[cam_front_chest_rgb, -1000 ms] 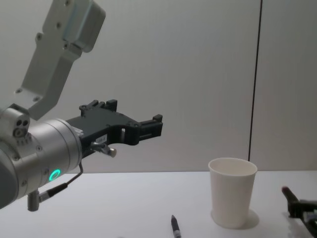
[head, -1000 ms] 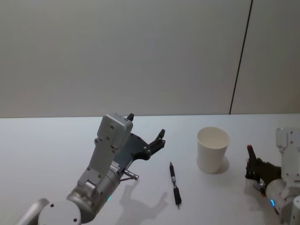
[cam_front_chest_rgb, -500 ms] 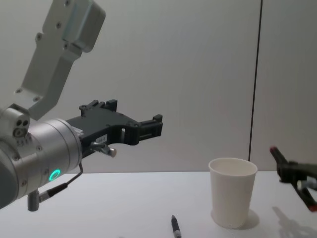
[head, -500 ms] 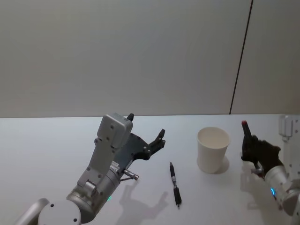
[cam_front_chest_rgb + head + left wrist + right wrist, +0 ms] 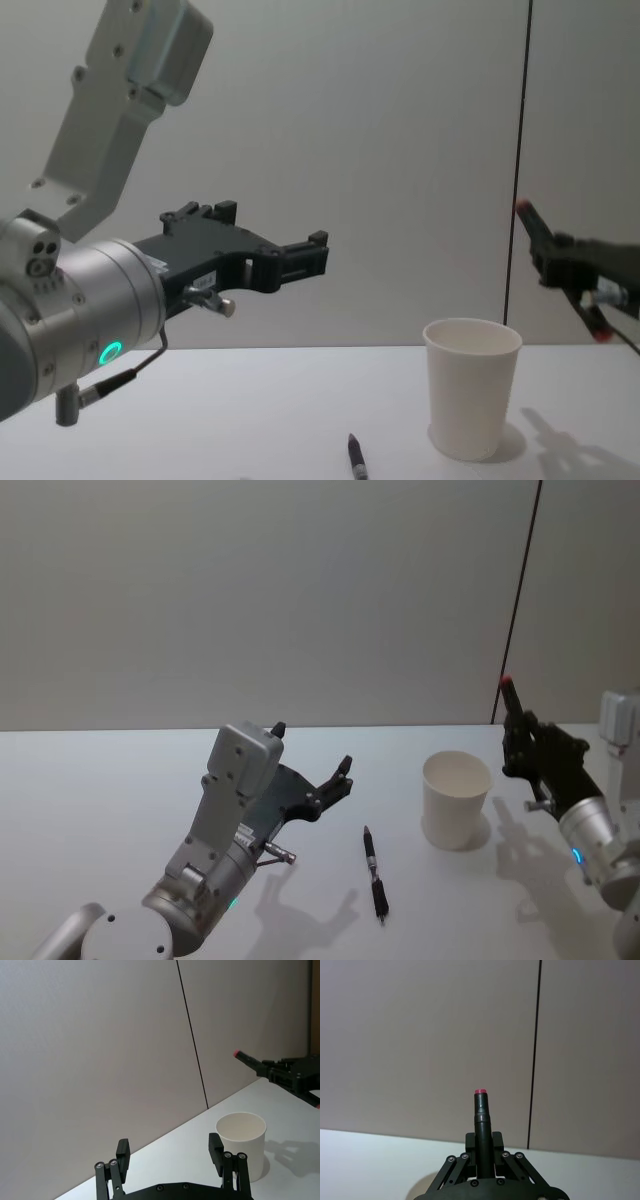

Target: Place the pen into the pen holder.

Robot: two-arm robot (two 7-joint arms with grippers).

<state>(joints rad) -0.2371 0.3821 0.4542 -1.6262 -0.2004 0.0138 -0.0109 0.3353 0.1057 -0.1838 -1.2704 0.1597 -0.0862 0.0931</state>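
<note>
While my left tool (image 5: 312,748) hangs wide open and empty over the tabletop (image 5: 100,800), the right arm does the work. Risk I see: the pen holder (image 5: 456,800) is light paper, so a rim hit or off-centre drop could tip it. My right tool (image 5: 520,742), up high just right of the holder, is clamped on the pen (image 5: 510,702). Long axis steep, red end up, leaning toward the holder. A second pen (image 5: 372,870) lies flat nearby.
</note>
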